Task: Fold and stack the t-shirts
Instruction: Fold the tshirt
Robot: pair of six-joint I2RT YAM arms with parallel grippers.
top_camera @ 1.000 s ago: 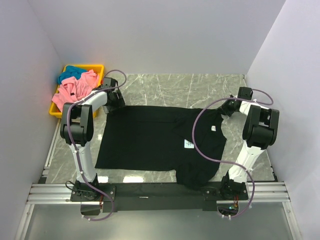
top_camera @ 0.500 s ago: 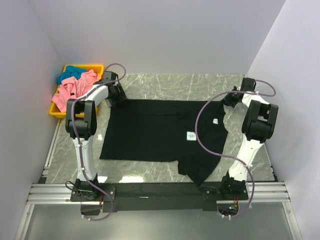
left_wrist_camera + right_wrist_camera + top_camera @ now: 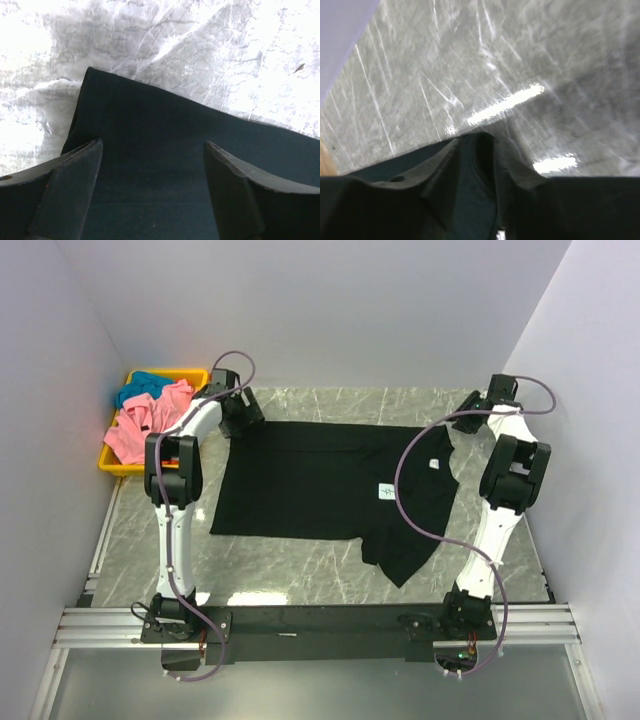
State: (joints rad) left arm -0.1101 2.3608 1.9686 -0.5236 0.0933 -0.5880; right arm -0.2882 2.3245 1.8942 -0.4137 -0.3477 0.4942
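Note:
The large black t-shirt (image 3: pixel 320 485) lies spread on the marble table, with a white tag (image 3: pixel 384 491) on its right half. My left gripper (image 3: pixel 240 418) is at its far left corner. In the left wrist view the gripper (image 3: pixel 150 150) is open, its fingers (image 3: pixel 75 175) wide apart over flat black fabric (image 3: pixel 150 125). My right gripper (image 3: pixel 463 426) is at the far right corner. In the right wrist view it (image 3: pixel 487 150) is slightly open around a raised ridge of the black shirt (image 3: pixel 470 190). The pink t-shirt (image 3: pixel 140 425) and the teal t-shirt (image 3: pixel 145 383) lie in the bin.
A yellow bin (image 3: pixel 195 373) stands at the far left corner of the table, beside the left wall. A sleeve of the black shirt (image 3: pixel 405 555) hangs toward the near right. White walls close in the back and both sides.
Both arms have reached farther back and dragged the black shirt away from the near edge. The shirt now lies flatter and more stretched out.

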